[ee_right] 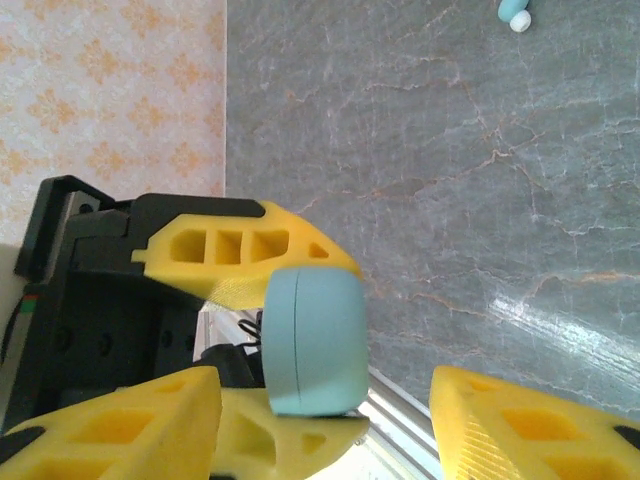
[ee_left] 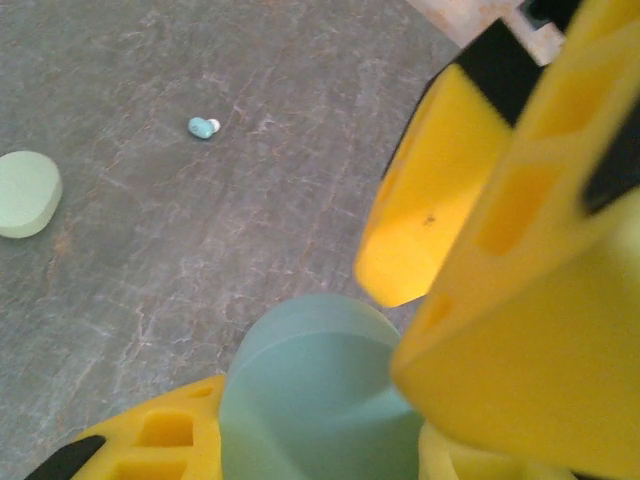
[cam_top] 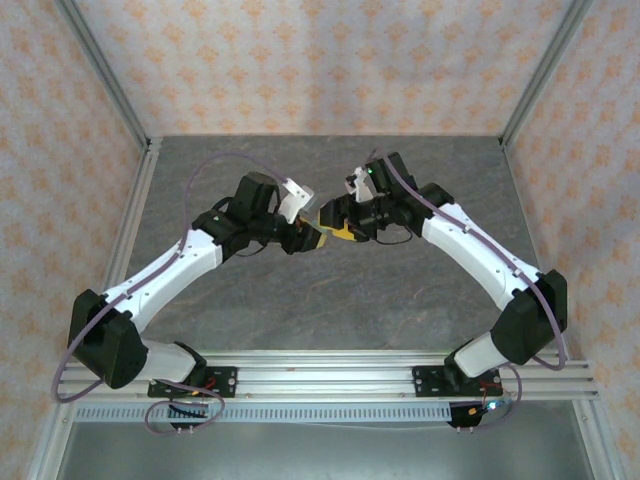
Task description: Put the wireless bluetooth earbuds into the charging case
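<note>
A teal charging case (ee_right: 315,340) is held above the table between the yellow fingers (ee_right: 240,255) of my left gripper (ee_left: 320,430), which is shut on it. A thin seam runs round the case (ee_left: 310,370). My right gripper (ee_right: 325,392) stands open, its two fingers on either side of the case and apart from it; its fingers (ee_left: 430,200) loom at the right of the left wrist view. Both grippers, left (cam_top: 305,238) and right (cam_top: 342,228), meet over the table's middle. One pale blue earbud (ee_left: 203,127) lies on the table, also seen as the earbud (ee_right: 514,14).
A pale green oval case (ee_left: 25,193) lies flat on the grey marbled table (cam_top: 330,300), left of the earbud. Patterned walls and metal frame posts (cam_top: 135,130) enclose the table on three sides. An aluminium rail (cam_top: 330,372) runs along the near edge.
</note>
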